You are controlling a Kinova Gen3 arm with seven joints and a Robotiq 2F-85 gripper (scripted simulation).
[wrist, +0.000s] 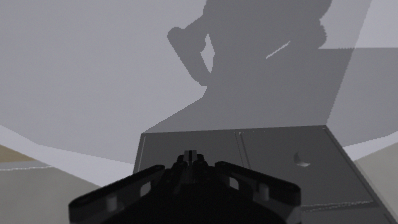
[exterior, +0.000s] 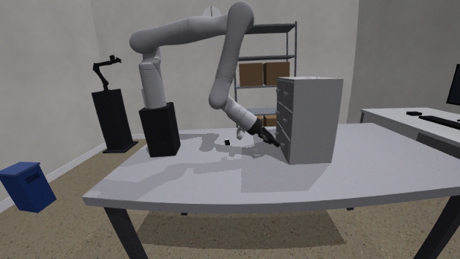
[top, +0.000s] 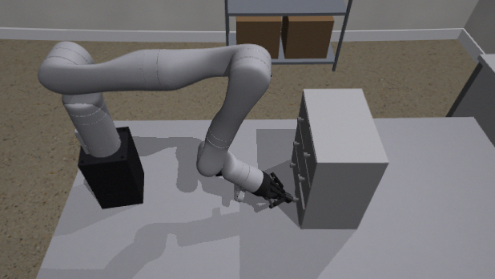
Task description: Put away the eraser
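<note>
The grey chest (top: pixel 344 132) (exterior: pixel 316 119) stands upright on the table (top: pixel 420 200) (exterior: pixel 335 178), with all drawer fronts flush in the top and exterior views. My gripper (top: pixel 293 199) (exterior: pixel 276 144) (wrist: pixel 190 158) is shut and empty, its fingertips at the front of the lowest drawer (top: pixel 301 206) (wrist: pixel 160 147) on the chest's near end. A small dark eraser (exterior: pixel 227 142) lies on the table left of the gripper, between the chest and the arm's base. It is hidden behind the arm in the top view. The drawers' insides are hidden.
The arm's black base (top: pixel 112 172) (exterior: pixel 160 128) stands on the table's left end. A shelf with brown boxes (top: pixel 284 36) (exterior: pixel 264 72) stands behind. A blue bin (exterior: pixel 26 186) and a black stand (exterior: pixel 112 119) are on the floor at left, and a second desk (exterior: pixel 409 120) at right.
</note>
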